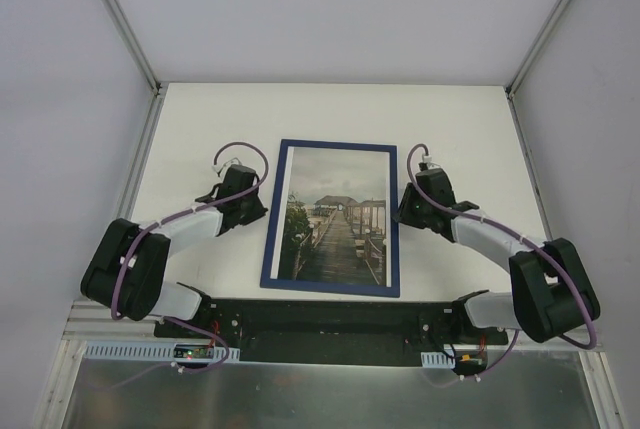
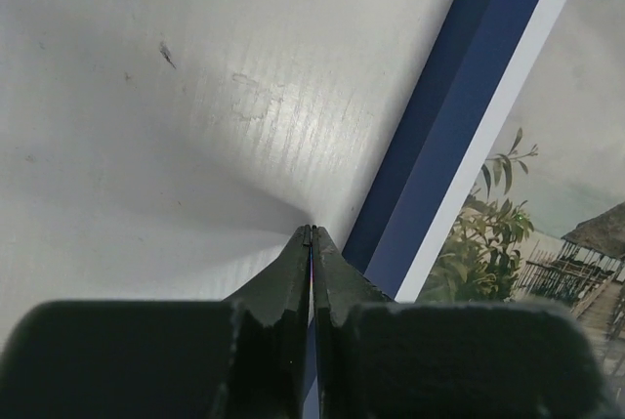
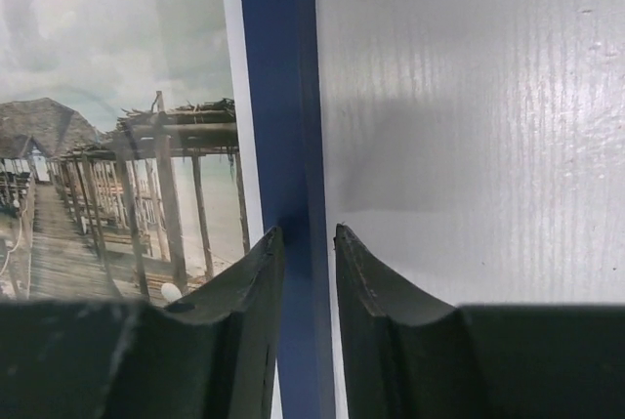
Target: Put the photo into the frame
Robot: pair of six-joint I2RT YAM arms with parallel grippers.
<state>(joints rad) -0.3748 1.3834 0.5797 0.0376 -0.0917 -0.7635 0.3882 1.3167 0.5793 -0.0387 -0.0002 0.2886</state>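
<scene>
The navy blue frame [image 1: 272, 219] lies flat, front face up, in the middle of the white table, with the photo [image 1: 335, 214] of the boardwalk and huts inside it. My left gripper [image 1: 262, 211] is shut and empty, its tips [image 2: 312, 229] on the table just outside the frame's left rail [image 2: 439, 136]; the photo's foliage [image 2: 488, 243] shows beyond the rail. My right gripper [image 1: 402, 211] is a little open, its jaws [image 3: 308, 231] standing either side of the frame's right rail [image 3: 276, 97], with the photo [image 3: 117, 97] to its left.
The white table [image 1: 200, 129] is bounded by white walls with metal corner posts [image 1: 120, 19]. A black mounting bar [image 1: 320, 314] with both arm bases runs along the near edge, just below the frame's bottom rail.
</scene>
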